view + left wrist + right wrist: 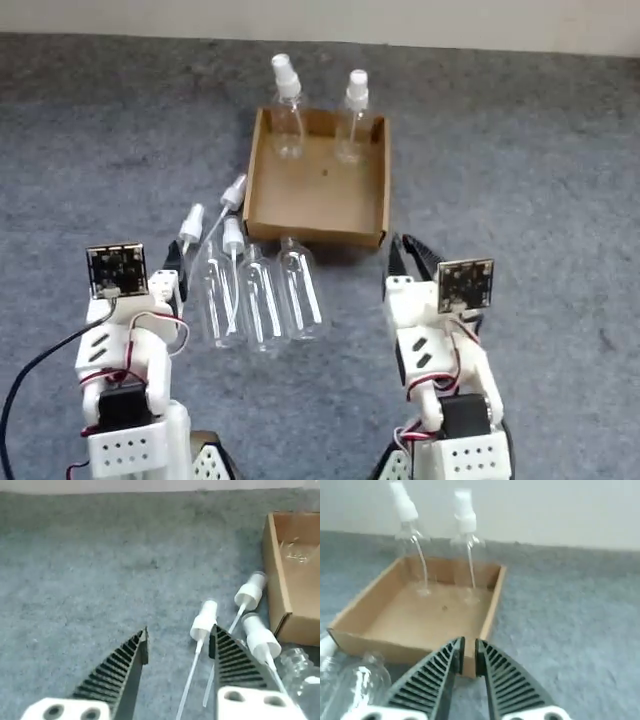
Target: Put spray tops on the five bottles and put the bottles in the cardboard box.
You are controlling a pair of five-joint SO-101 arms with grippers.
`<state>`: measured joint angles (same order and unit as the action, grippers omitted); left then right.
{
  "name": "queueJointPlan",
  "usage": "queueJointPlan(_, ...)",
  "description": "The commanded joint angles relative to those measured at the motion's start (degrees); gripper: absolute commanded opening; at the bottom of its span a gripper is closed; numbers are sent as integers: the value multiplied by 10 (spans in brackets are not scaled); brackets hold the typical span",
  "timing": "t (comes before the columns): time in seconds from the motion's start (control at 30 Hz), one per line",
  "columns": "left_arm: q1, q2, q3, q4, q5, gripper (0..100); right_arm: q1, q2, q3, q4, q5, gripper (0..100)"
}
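Cardboard box [315, 232] sits open side up on the grey carpet [520, 150], between the two arms and a little beyond them. Inside it we see two bottles standing upright side by side along the far wall, one [287, 115] and the other [352, 120], each with a white spray top fitted. Three more bottles lie on the carpet just in front of the box's near wall, on the left arm's side: one [218, 300], the next [262, 305] and the last [302, 290], side by side with open necks pointing toward the box. Three loose spray tops [190, 225] [233, 192] [233, 235] lie by those necks, thin tubes trailing. Our left gripper [179, 632] hangs over the carpet with its fingers about half open and nothing between them, one loose top just beside a finger. Our right gripper [467, 642] hangs just before the box's near wall, fingers drawn together to a thin slit, holding nothing
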<state>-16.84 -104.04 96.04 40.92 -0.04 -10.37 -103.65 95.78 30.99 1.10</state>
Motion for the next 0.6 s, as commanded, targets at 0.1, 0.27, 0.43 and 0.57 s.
queueJointPlan(0.1,-7,-3,11,102,5,159,61,0,82,175,5,8)
queueJointPlan(0.27,-7,-3,11,231,4,159,134,0,82,345,5,8)
queueJointPlan(0.43,-7,-3,11,306,4,159,159,-12,82,398,4,8)
queueJointPlan(0.57,-7,-3,11,346,4,159,159,-15,82,403,4,8)
